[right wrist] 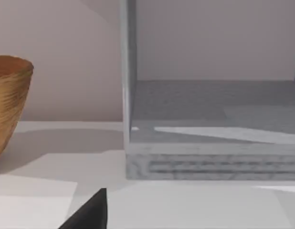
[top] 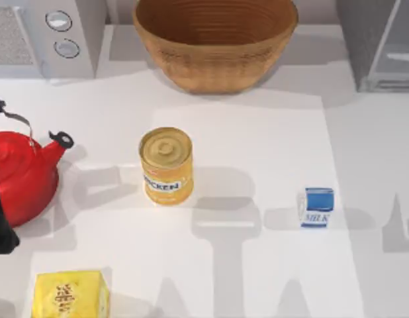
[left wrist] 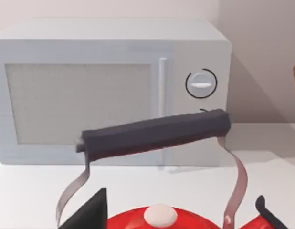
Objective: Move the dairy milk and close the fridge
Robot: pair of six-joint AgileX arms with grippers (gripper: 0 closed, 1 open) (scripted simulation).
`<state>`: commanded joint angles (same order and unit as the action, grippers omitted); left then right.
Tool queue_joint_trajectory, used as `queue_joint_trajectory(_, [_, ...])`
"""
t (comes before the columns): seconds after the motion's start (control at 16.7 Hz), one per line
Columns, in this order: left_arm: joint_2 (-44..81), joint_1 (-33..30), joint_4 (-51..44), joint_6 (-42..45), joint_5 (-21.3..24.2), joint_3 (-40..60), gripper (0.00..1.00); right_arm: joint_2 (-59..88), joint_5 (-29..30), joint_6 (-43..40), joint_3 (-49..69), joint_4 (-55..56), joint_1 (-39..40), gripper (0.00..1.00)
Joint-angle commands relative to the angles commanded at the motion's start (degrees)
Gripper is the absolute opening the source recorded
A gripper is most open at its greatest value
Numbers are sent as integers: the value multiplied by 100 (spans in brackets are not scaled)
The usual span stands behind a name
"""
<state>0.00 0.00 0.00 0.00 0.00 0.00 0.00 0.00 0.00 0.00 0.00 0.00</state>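
Yellow can [top: 166, 165] stands mid-table; the milk carton [top: 316, 207] sits upright well to its right — untouched. At the back right stands the fridge [top: 380, 43] — open. Gripper openings cannot be told.

The white counter [top: 257, 139] carries, along its back edge, a grey appliance with two knobs [top: 42, 36] at left, a woven bowl [top: 214, 40] at centre, and the fridge [top: 383, 43] at right. Nearer: a red kettle [top: 22, 175] far left, a yellow can [top: 166, 165] centrally, the dairy milk [top: 316, 207] right, a yellow box [top: 70, 295] front left.
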Motion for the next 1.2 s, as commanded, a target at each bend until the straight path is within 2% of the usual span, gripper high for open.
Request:
queue_joint_trajectory(0.18, [0,0,0,0,0,0,100,74,77,7,5,76,77,100])
queue_joint_trajectory(0.36, [0,0,0,0,0,0,100,574,638,29,27,562,632,100])
queue_joint_trajectory(0.96, [0,0,0,0,0,0,100,3493,4232,79,108,3315,4214,100])
queue_joint_trajectory(1.2, [0,0,0,0,0,0,100,4254,5152,99,133,4042,5127,100])
